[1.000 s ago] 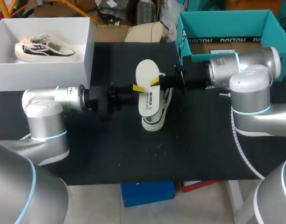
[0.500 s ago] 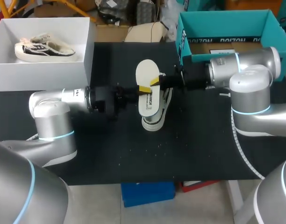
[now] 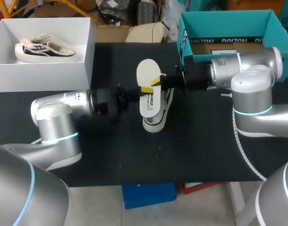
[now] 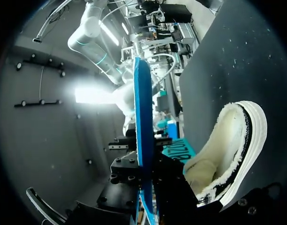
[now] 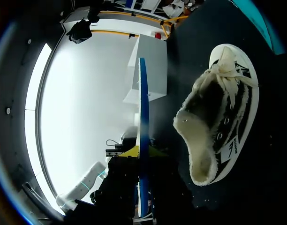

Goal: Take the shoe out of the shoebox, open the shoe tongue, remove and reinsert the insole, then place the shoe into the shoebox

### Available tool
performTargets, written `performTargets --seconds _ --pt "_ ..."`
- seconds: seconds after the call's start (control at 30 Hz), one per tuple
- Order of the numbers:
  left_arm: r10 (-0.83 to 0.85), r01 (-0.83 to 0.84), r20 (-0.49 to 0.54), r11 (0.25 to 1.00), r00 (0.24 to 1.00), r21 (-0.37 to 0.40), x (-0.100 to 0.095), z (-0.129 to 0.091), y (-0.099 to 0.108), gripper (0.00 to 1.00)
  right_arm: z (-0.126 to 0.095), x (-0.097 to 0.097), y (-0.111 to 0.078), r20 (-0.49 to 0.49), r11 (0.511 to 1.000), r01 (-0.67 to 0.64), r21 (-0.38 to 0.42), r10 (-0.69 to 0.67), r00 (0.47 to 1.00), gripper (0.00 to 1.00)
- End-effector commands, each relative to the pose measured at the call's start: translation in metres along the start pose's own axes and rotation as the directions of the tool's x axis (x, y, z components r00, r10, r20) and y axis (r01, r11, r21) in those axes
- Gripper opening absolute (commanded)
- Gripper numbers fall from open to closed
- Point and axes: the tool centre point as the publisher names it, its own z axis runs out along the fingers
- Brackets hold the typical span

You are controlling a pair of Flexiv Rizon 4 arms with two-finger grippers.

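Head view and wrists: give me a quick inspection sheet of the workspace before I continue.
Surface: black table, white specks.
Job's things: insole held above the shoe lying on the table; white shoebox far left, another shoe inside.
Clutter: teal box far right.
Grippers: right gripper shut on the insole; left gripper at the insole, grip unclear.
Cables: white cable by each arm.
Surroundings: bags and boxes behind the table, blue box on the floor in front.

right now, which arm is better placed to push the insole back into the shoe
Right, probably: the right gripper grips the insole directly above the shoe; the left gripper sits at the insole's other side, its hold unclear.
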Motion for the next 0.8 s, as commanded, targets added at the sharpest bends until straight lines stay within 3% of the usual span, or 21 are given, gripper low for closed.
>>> performTargets --seconds 0.03,0.07,0.1,0.2,0.33,0.53,0.8 --pt "0.000 0.000 -0.001 1.000 1.000 -0.013 -0.001 -0.001 -0.001 0.00 0.001 -0.001 -0.002 0.000 1.000 0.000 0.000 0.000 1.000 0.10" --pt "-0.006 0.006 -0.003 1.000 1.000 -0.010 -0.001 -0.002 -0.003 0.00 0.000 -0.001 -0.001 -0.004 1.000 -0.005 -0.004 0.005 1.000 0.42" --pt "-0.013 0.013 -0.016 1.000 1.000 -0.002 -0.002 -0.002 -0.005 0.00 -0.003 -0.002 -0.001 -0.013 1.000 -0.010 -0.017 0.009 1.000 1.00" --pt "-0.047 0.049 -0.066 0.999 0.997 0.021 -0.004 -0.008 -0.014 0.00 -0.008 -0.006 -0.003 0.041 1.000 -0.015 -0.024 0.016 0.999 1.00" --pt "-0.069 0.092 -0.206 0.990 0.976 0.104 -0.002 -0.022 -0.031 0.00 -0.017 -0.010 -0.006 0.058 0.999 -0.020 -0.046 0.022 0.998 1.00" --pt "-0.093 0.164 -0.378 0.973 0.921 0.162 -0.008 -0.046 -0.058 0.00 -0.034 -0.014 -0.009 0.131 0.997 0.026 -0.077 -0.016 0.991 1.00" --pt "-0.077 0.160 -0.431 0.974 0.899 0.158 -0.019 -0.064 -0.087 0.00 -0.058 -0.015 -0.023 0.238 0.985 0.143 -0.094 -0.117 0.964 1.00"
